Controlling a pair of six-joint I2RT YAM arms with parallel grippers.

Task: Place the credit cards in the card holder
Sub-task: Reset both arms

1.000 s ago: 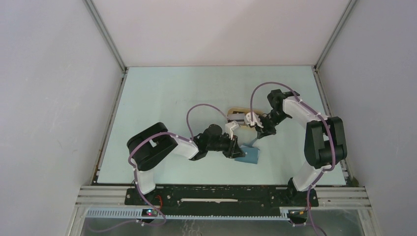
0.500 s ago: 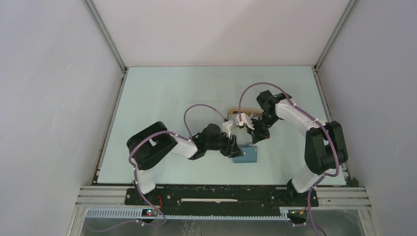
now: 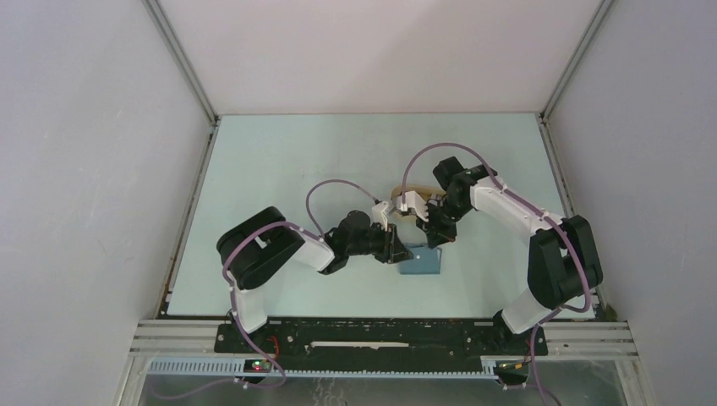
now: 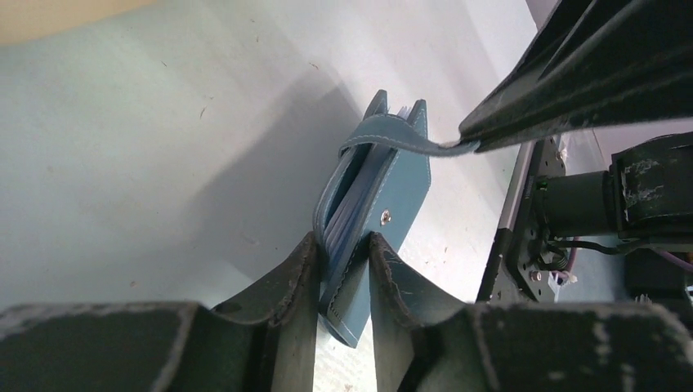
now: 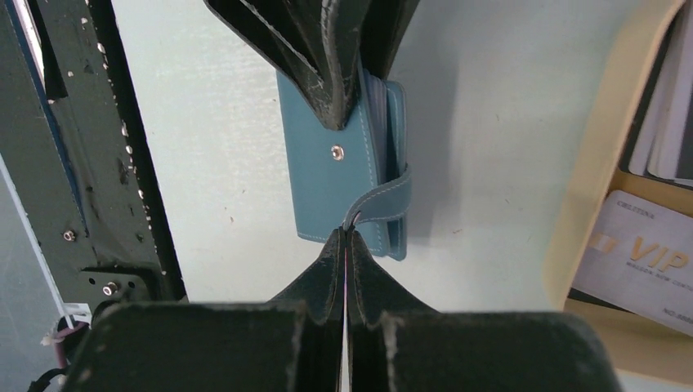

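Note:
The teal-blue card holder [image 3: 423,261] stands on its edge on the table, folded, its snap stud [image 5: 336,152] facing out. My left gripper [image 3: 397,251] is shut on one end of it, a finger pressed on each flap [image 4: 343,245]. My right gripper [image 3: 430,234] is shut on the tip of the strap tab [image 5: 382,201], which is pulled off the stud and arches over the holder [image 4: 391,141]. Pale blue pockets [image 4: 347,214] show between the flaps. Credit cards lie in the beige tray: a whitish VIP card [image 5: 646,257] and a stack of dark and light ones [image 5: 666,98].
The beige oval tray [image 3: 404,192] sits just behind the two grippers, and its rim [image 5: 601,147] is close to the right of the holder. The left arm's black links [image 5: 57,163] lie to the holder's other side. White walls enclose the table.
The right arm has shifted slightly left and still pinches the holder's tab. The left gripper and the holder shifted slightly left and back.

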